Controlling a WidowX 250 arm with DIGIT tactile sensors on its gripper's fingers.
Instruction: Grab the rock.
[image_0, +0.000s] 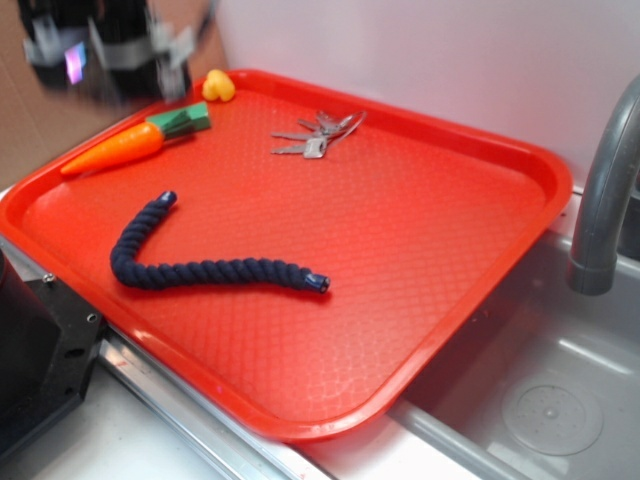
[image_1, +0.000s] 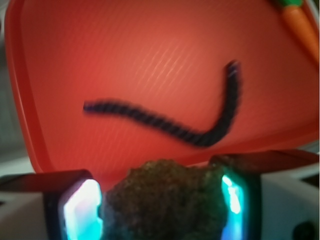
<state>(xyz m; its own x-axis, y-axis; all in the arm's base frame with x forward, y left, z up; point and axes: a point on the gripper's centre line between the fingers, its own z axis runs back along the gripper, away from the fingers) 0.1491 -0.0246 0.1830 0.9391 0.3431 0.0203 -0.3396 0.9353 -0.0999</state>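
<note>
Gripping rock (image_1: 162, 200) (hand (image_1: 162, 202) closed)

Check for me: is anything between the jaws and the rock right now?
Nothing is. In the wrist view the rock sits directly between the jaws of the gripper, held above the red tray; the blue rope lies below on it.

A red textured plastic tray (image_0: 450, 260) is sitting partly over a grey sink. Lying on it are a dark blue twisted rope (image_0: 205, 262), an orange toy carrot (image_0: 135, 145), a yellow duck-like toy (image_0: 218, 86) and silver keys (image_0: 318, 134).
</note>
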